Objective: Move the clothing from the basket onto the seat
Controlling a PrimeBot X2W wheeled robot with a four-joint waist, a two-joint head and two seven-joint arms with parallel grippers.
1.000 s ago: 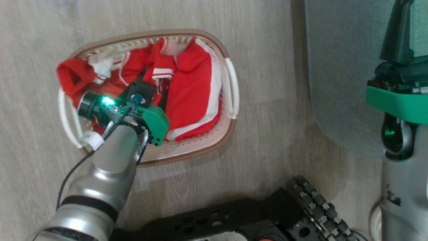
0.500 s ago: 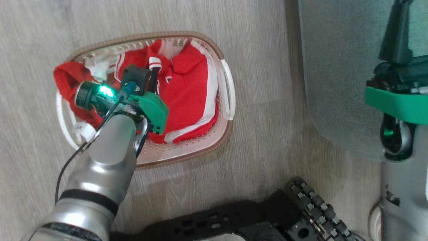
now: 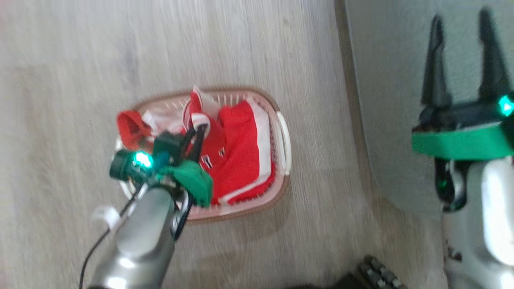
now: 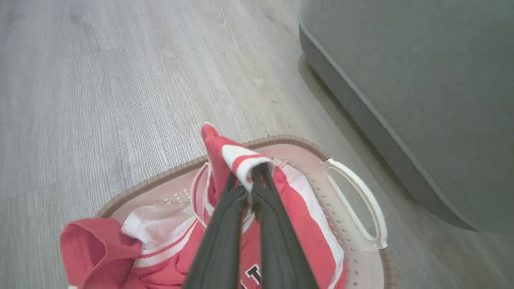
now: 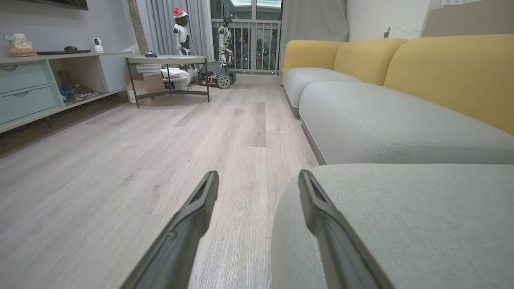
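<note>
Blurred floor [image 3: 281, 48]; basket [image 3: 283, 138] part-hidden behind left end effector [image 4: 257, 172] tight on clothing [image 3: 241, 156], right end effector [image 3: 461, 18] wide.

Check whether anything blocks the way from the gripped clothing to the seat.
Nothing visible does. The left gripper is shut on the clothing above the basket; between it and the seat lie just the basket's handle and a strip of floor.

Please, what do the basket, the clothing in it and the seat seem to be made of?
The basket: probably moulded plastic, cream and smooth, with rows of small holes; its brown rim looks woven.
The clothing: thin red fabric with white trim, likely sports knit; it folds softly.
The seat: upholstery cloth, matte grey-green, finely textured.
</note>
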